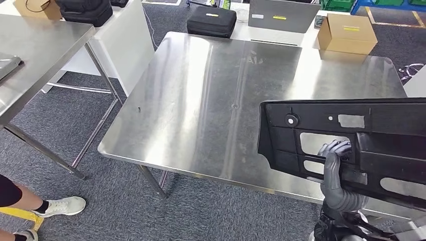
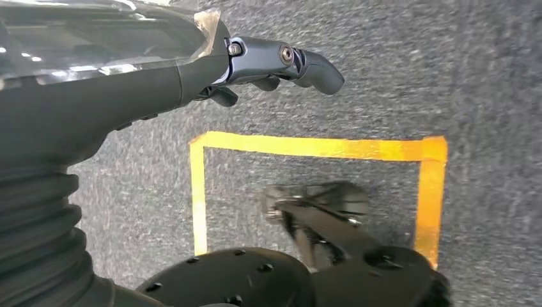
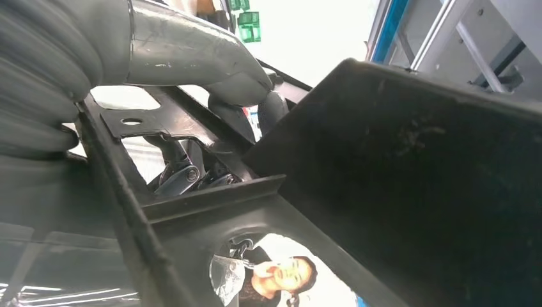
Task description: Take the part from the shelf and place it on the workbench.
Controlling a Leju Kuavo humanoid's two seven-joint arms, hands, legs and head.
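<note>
Just past the near right edge of the tabletop (image 1: 201, 100), your right hand (image 1: 335, 155) holds the part (image 1: 351, 135), a large black plastic panel with cutouts and ribs. Its fingers (image 1: 337, 147) reach through one of the cutouts and curl over the bar below it, so they are closed in a grip on the part. You can see the same grip from the right wrist view, where the thick grey thumb (image 3: 192, 57) lies across a rib of the part (image 3: 409, 166) and darker fingers (image 3: 182, 173) show through an opening below it. The part is tilted up on edge, above the tabletop's near right corner; whether it touches the steel you cannot tell.

Your left hand (image 2: 255, 64) hangs over grey carpet (image 2: 447, 64) with its fingers (image 2: 313, 67) open and empty. Beyond those fingers a rectangle of yellow tape (image 2: 313, 146) marks the floor.

Far across the tabletop from the right fingers sit a cardboard box (image 1: 346, 34) and a black case (image 1: 211, 21). Well off to the left of them a person's white shoe (image 1: 60, 206) stands on the carpet, near a second steel table (image 1: 40, 45).
</note>
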